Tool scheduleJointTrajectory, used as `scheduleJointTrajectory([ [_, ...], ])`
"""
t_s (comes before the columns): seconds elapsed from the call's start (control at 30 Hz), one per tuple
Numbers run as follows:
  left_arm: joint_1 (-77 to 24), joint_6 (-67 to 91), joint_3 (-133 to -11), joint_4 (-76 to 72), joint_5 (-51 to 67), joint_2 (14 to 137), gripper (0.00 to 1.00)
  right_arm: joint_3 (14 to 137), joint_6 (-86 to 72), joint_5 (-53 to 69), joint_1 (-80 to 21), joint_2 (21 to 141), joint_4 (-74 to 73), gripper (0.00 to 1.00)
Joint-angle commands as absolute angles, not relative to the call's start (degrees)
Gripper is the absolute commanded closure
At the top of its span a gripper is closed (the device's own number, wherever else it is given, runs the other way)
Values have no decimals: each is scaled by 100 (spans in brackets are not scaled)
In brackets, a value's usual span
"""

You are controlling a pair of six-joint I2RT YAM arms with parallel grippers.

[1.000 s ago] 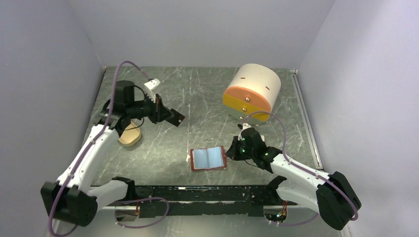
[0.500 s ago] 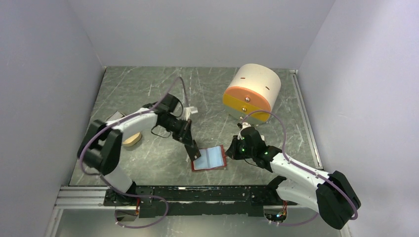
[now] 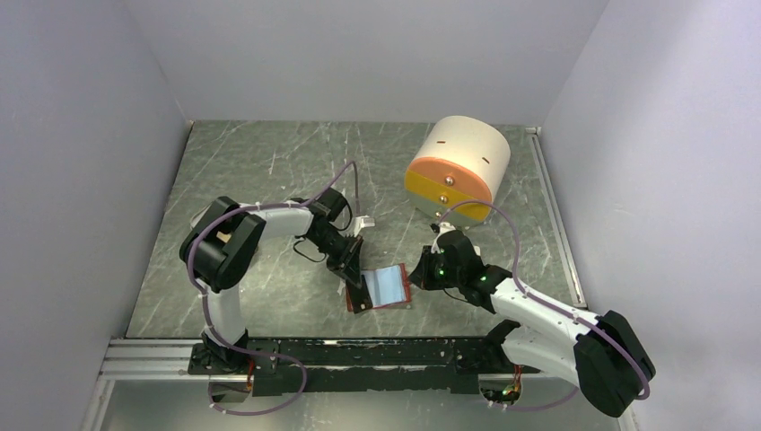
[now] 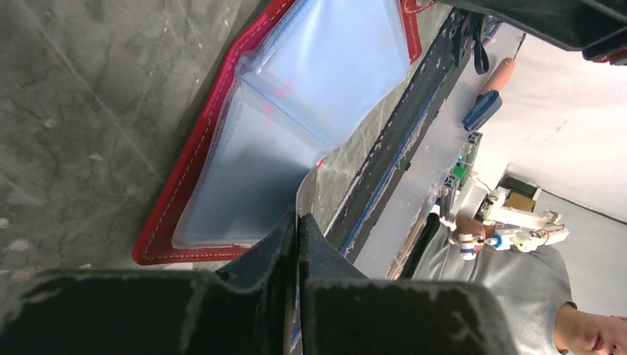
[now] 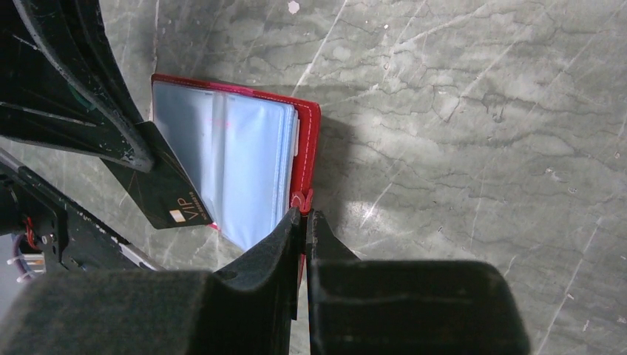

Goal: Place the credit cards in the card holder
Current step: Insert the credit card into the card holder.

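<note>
The card holder [image 3: 388,285] lies open, red with pale blue pockets [image 4: 310,89], near the table's front middle. My left gripper [image 3: 355,275] is shut on a black credit card [image 5: 161,194] marked VIP, held over the holder's left half with its lower end at the near-left corner. In the left wrist view the credit card [image 4: 302,201] shows edge-on between the shut fingertips [image 4: 285,233]. My right gripper [image 5: 304,214] is shut on the red snap tab [image 5: 300,200] at the holder's right edge [image 5: 307,144]. No other card shows.
A big cream-and-orange cylinder [image 3: 458,169] lies on its side at the back right. A black rail [image 3: 377,352] runs along the table's near edge. Grey walls close in the left, back and right sides.
My left arm has swung from the back left across to the card holder, carrying the black card down over its left half. The right arm and the holder have not moved.
</note>
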State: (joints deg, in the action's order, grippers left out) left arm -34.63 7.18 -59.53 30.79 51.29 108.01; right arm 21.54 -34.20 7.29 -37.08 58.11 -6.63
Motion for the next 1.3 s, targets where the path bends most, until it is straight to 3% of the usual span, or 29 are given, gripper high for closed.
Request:
scheduleJointTrajectory([
  [0.0,-3490,872,-6133,2631,5202,10925,91,2141,-3414,834,-3639,5806,-422,96],
  [0.63,-3504,241,-6612,3478,5906,10850,91,2186,-3364,858,-3639,5892,-453,95],
  [0.97,-3493,97,-6990,3818,5326,11487,91,2221,-3365,825,-3639,5842,-511,95],
  [1.27,-3304,372,-6754,3308,5483,11550,91,2150,-3384,860,-3639,5884,-419,95],
])
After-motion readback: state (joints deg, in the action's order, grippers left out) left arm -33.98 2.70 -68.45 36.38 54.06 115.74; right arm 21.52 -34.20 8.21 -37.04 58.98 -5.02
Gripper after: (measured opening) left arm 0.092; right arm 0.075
